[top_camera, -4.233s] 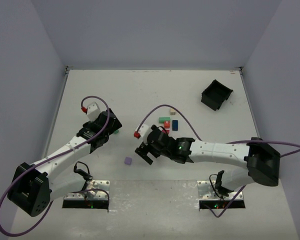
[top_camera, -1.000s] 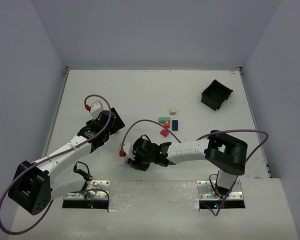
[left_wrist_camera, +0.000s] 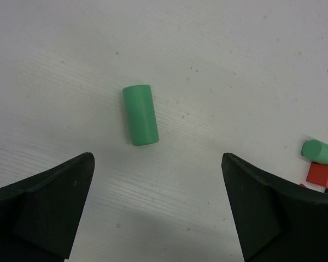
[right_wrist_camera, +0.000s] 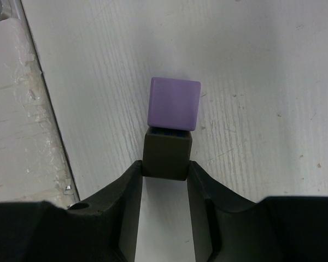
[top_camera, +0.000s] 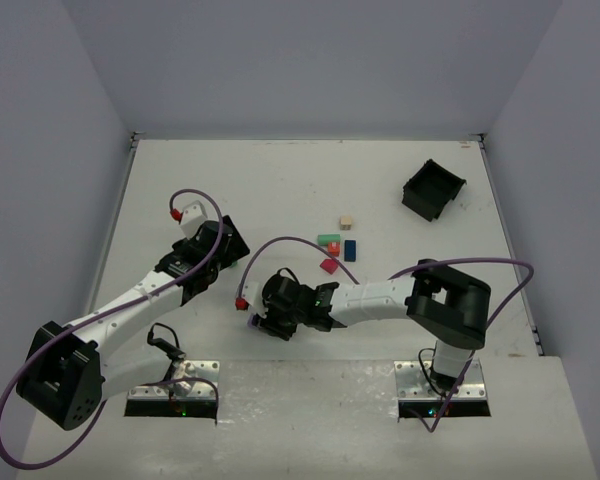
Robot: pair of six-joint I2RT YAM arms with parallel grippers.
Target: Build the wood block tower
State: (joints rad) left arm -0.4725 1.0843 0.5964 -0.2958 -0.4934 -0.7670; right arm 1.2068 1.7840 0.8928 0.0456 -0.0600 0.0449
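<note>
A purple wood block (right_wrist_camera: 173, 103) stands on the white table near its front edge, and my right gripper (right_wrist_camera: 165, 166) is shut on it, the fingertips (right_wrist_camera: 135, 169) pinching its shadowed near side. In the top view the right gripper (top_camera: 258, 322) covers most of that purple block (top_camera: 252, 321). A green cylinder (left_wrist_camera: 140, 114) lies on its side ahead of my left gripper (left_wrist_camera: 157, 158), which is open and empty over bare table. Further back lie a magenta block (top_camera: 328, 266), a green block (top_camera: 328, 240), a blue block (top_camera: 350, 249) and a tan block (top_camera: 347, 221). No tower shows.
A square black bin (top_camera: 433, 189) sits at the back right. The table's front edge with the arm mounts (right_wrist_camera: 22, 125) runs just left of the purple block. Grey walls enclose the table on three sides. Another green cylinder (left_wrist_camera: 320, 153) and a red piece (left_wrist_camera: 323, 174) show at the left wrist view's right edge.
The right arm swung from the middle down and left to the purple block and closed round it; in the last second it barely shifted. The left arm has shifted slightly to the right.
</note>
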